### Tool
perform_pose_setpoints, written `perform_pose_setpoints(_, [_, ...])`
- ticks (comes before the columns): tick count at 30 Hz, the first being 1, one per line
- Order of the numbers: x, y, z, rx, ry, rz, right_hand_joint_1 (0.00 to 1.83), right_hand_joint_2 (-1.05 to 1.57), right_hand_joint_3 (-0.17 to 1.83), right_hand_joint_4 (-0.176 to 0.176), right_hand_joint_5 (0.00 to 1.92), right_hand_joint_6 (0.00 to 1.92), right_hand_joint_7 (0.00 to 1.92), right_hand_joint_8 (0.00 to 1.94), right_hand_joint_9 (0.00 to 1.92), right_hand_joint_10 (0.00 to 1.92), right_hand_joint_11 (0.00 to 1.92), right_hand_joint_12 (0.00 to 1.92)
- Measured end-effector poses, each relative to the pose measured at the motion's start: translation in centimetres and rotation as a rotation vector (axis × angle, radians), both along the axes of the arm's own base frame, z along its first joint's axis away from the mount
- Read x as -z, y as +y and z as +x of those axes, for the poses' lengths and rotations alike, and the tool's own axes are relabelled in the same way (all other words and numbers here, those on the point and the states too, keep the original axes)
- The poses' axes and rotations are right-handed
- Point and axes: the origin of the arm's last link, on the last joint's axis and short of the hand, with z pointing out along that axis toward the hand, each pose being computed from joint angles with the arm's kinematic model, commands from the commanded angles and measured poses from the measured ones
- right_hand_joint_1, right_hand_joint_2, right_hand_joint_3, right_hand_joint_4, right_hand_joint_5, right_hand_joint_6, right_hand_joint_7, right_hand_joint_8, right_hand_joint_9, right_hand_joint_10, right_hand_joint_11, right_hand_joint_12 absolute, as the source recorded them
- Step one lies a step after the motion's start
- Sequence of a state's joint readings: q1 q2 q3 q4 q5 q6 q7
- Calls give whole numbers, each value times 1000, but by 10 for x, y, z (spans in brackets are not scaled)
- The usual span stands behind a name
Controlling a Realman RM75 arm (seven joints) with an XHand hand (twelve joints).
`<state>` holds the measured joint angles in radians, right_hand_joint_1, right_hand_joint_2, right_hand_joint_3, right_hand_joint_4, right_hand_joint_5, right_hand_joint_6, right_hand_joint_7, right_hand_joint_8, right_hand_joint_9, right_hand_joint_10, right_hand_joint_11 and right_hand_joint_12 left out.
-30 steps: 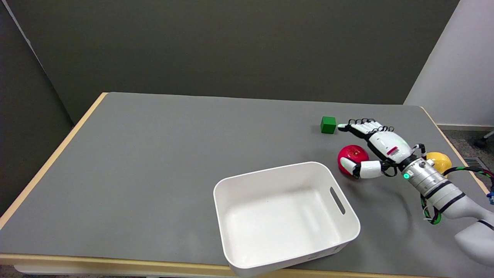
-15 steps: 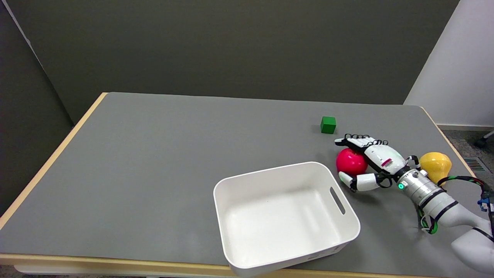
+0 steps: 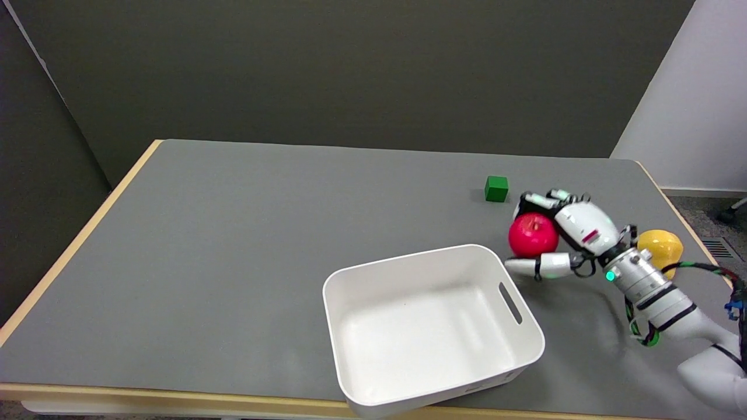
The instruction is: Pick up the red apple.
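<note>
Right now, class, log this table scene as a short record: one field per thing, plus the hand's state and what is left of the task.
apple: red, between fingers and thumb of the hand
hand: right, wrapped around apple from the right
lifted: cannot tell
cube: green, behind apple, apart from it
yellow fruit: behind the wrist, on the table
bin: white, empty, in front and left of apple
table: grey

Glossy red apple, smooth white plastic bin, matt grey table with wood edge
</note>
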<state>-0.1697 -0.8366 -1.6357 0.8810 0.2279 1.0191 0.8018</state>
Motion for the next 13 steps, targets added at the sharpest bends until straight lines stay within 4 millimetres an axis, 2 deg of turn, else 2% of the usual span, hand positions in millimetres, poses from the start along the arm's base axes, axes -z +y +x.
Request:
perform_pose_setpoints(3, [-1, -4, 20, -81, 18, 11, 952, 1070, 444, 23, 694, 1512, 712, 1941, 913, 1921, 474, 1921])
perform_pose_setpoints(13, [-3, -11, 107, -363, 111, 76, 955, 1065, 447, 22, 699, 1506, 715, 1941, 931, 1921, 511, 1921])
